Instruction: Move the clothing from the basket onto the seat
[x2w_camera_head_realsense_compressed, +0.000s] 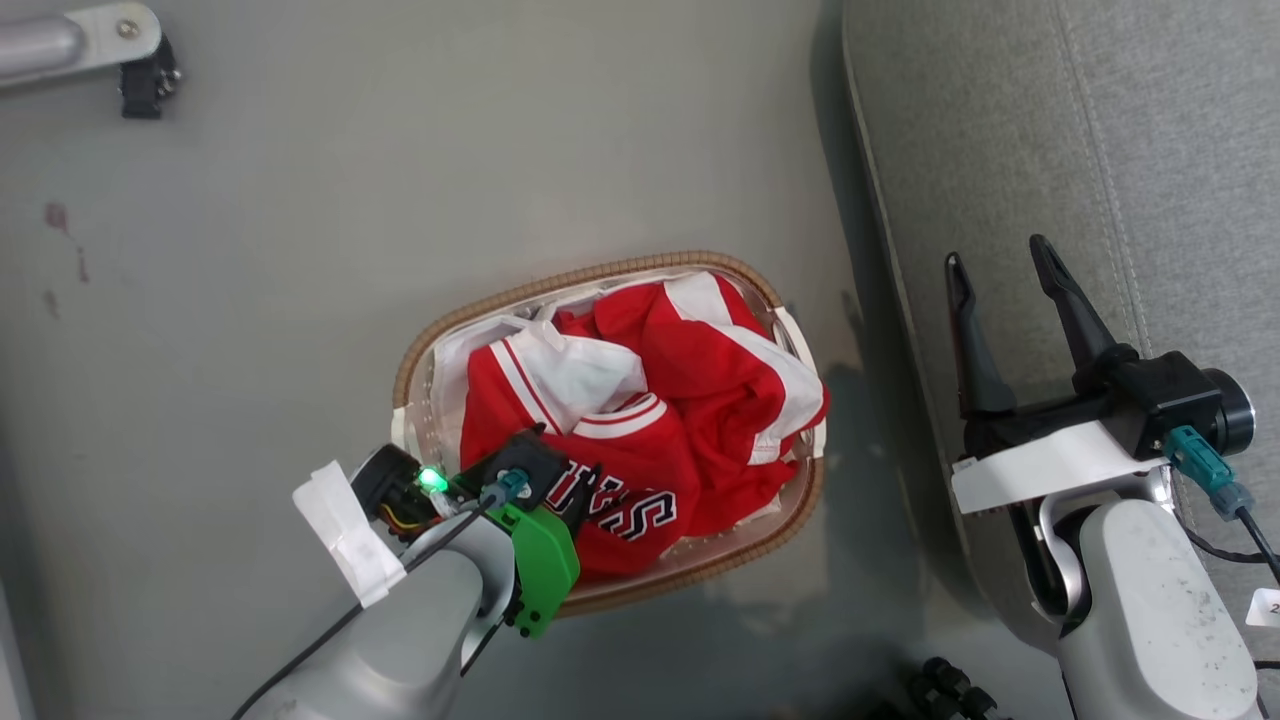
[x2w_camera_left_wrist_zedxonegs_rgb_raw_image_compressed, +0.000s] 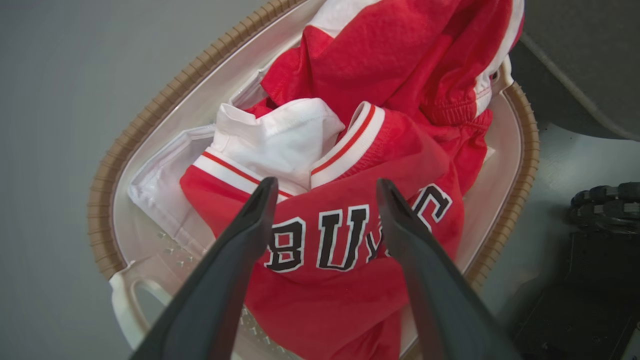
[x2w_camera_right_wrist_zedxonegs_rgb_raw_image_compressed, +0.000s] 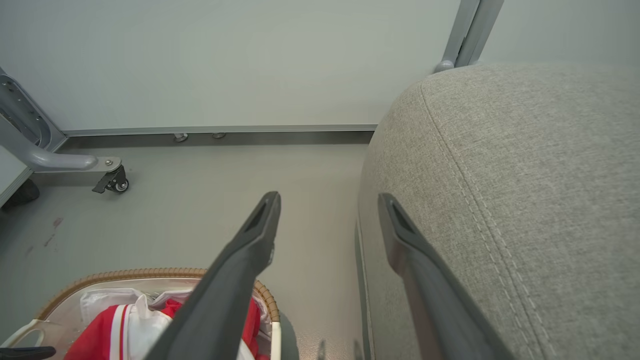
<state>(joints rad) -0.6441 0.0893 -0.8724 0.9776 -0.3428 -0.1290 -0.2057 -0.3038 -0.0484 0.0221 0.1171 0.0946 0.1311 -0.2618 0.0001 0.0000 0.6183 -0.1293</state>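
The clothing (x2w_camera_head_realsense_compressed: 680, 400), red jerseys with white trim and black-and-white lettering, lies bunched in the basket (x2w_camera_head_realsense_compressed: 600, 272), an oval white one with a brown woven rim, standing on the floor. My left gripper (x2w_camera_head_realsense_compressed: 568, 448) hangs over the basket's near-left side; in the left wrist view it (x2w_camera_left_wrist_zedxonegs_rgb_raw_image_compressed: 326, 185) is open, fingers straddling the lettering on the clothing (x2w_camera_left_wrist_zedxonegs_rgb_raw_image_compressed: 350, 280) just above the cloth. My right gripper (x2w_camera_head_realsense_compressed: 998, 255) is open and empty over the left edge of the grey seat (x2w_camera_head_realsense_compressed: 1100, 150). The right wrist view shows that gripper (x2w_camera_right_wrist_zedxonegs_rgb_raw_image_compressed: 330, 200), the seat (x2w_camera_right_wrist_zedxonegs_rgb_raw_image_compressed: 500, 175) and the basket (x2w_camera_right_wrist_zedxonegs_rgb_raw_image_compressed: 125, 274).
A metal frame leg with a black caster (x2w_camera_head_realsense_compressed: 140, 85) stands on the grey floor at the far left. A pale wall with a metal skirting strip (x2w_camera_right_wrist_zedxonegs_rgb_raw_image_compressed: 220, 129) runs behind. Dark parts of my base (x2w_camera_head_realsense_compressed: 940, 690) show below the basket.
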